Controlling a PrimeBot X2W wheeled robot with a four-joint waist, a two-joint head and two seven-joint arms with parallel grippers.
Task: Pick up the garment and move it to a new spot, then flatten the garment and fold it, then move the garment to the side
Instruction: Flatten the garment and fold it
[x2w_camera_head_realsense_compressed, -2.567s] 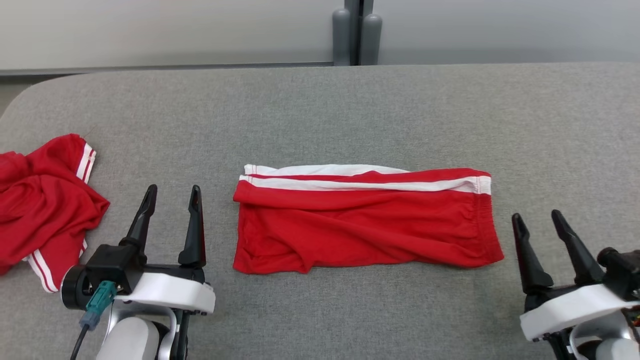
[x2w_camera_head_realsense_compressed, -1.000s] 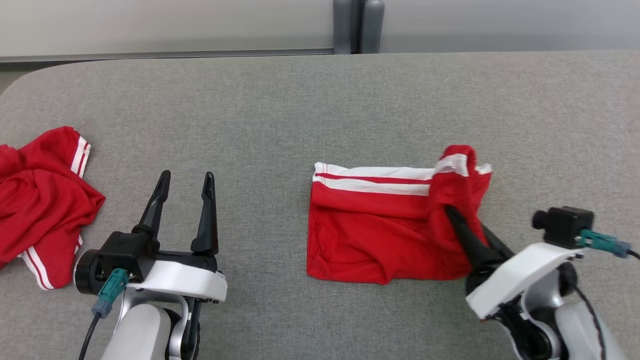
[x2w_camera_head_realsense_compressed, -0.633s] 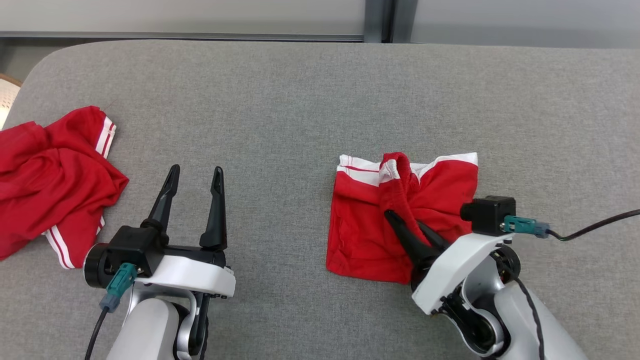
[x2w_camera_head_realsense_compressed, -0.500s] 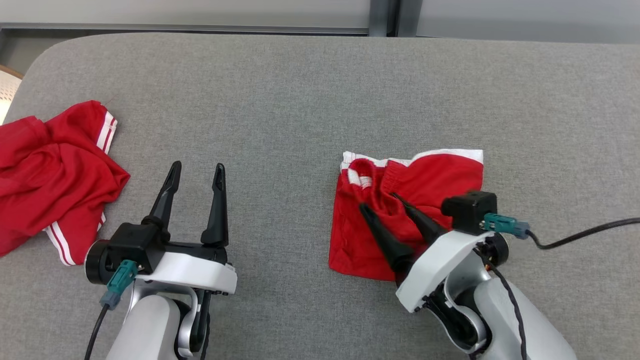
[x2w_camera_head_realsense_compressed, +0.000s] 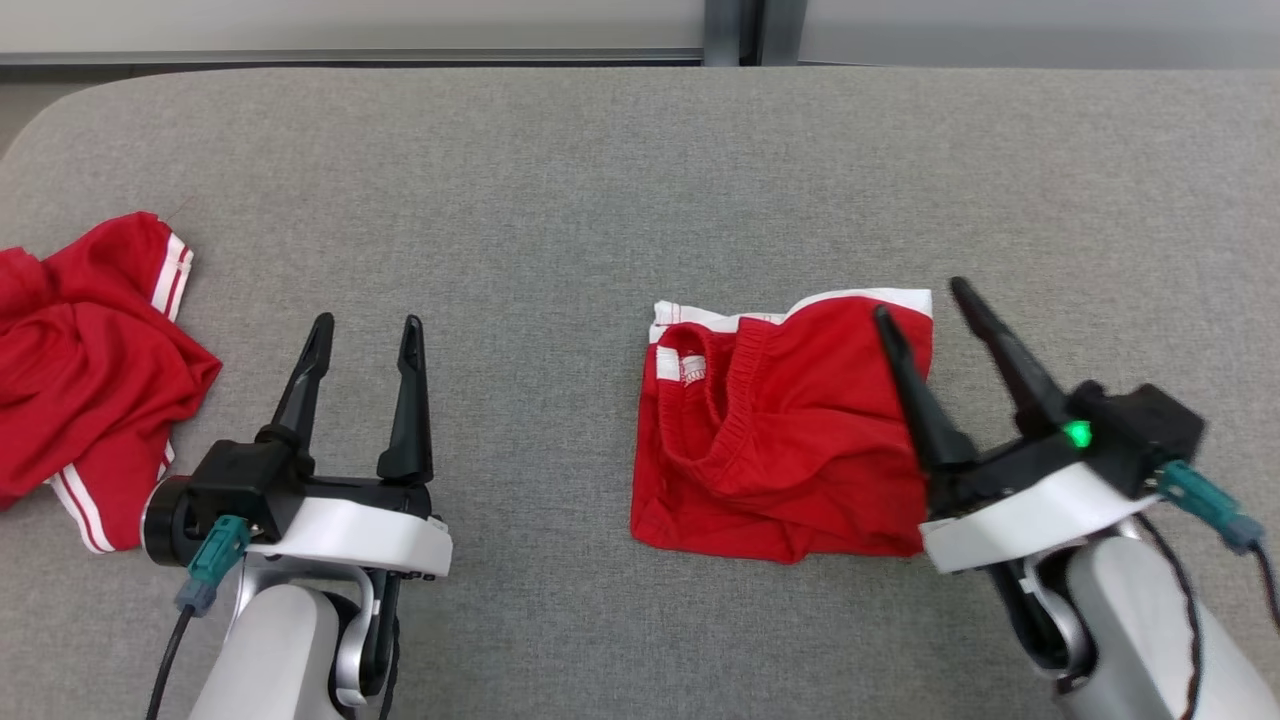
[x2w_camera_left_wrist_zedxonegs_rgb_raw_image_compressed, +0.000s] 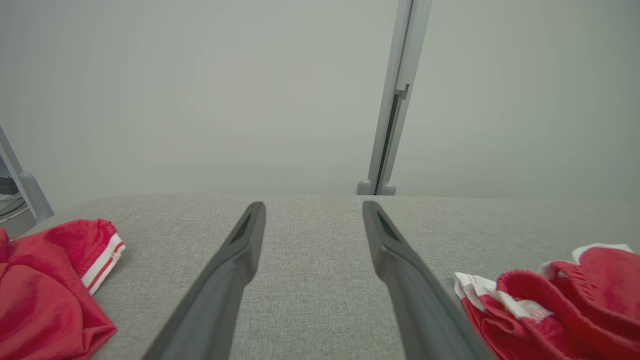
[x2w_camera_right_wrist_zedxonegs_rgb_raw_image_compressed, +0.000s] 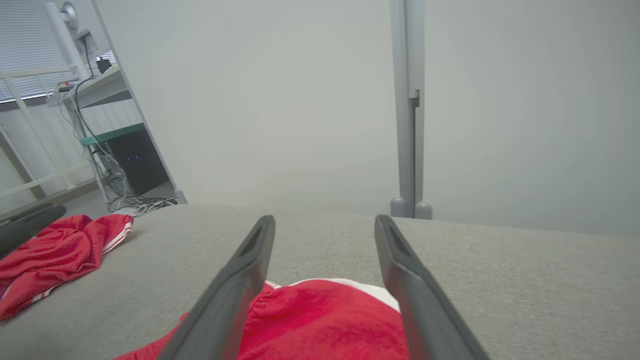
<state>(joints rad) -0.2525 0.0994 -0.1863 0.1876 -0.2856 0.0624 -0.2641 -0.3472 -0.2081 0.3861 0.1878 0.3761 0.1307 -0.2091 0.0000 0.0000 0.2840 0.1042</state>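
Your right gripper (x2w_camera_head_realsense_compressed: 917, 298) sits at the lower right, fingers spread wide and holding nothing; in the head view one finger crosses the right edge of the folded red garment (x2w_camera_head_realsense_compressed: 790, 450), which lies right of centre on the grey table (x2w_camera_head_realsense_compressed: 560, 200). Your left gripper (x2w_camera_head_realsense_compressed: 367, 321), equally wide and empty, hangs over bare cloth left of it. Well off to the left lies a crumpled red garment (x2w_camera_head_realsense_compressed: 90, 360). Beyond the far edge stands a grey post (x2w_camera_head_realsense_compressed: 733, 30).

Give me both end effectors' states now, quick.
Left end effector: open, empty.
Right end effector: open, empty, near the red shorts, not gripping them.
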